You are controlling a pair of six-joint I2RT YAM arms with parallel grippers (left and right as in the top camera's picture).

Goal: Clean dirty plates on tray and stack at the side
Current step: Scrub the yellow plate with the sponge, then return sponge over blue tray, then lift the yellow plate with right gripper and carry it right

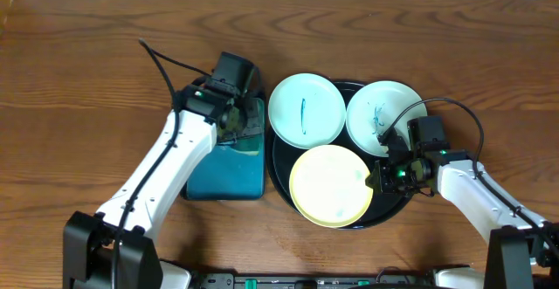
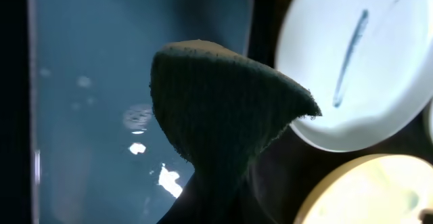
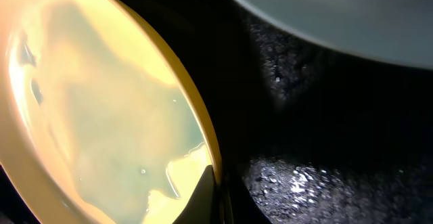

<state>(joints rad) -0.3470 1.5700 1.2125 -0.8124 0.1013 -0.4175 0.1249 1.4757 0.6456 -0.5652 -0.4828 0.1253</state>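
The right hand (image 1: 383, 177), nearly closed, is pinching the rim of the yellow plate (image 1: 330, 185) on the black tray (image 1: 281, 165); the left hand (image 1: 232, 119) is clamping a dark sponge (image 2: 223, 109) above the teal tray (image 1: 223, 174).

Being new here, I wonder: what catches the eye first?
Three plates crowd the round black tray at centre: yellow plate in front, mint plate and white plate behind, both scribbled teal. Beside it, the left end effector holds a dark sponge over a teal tray.
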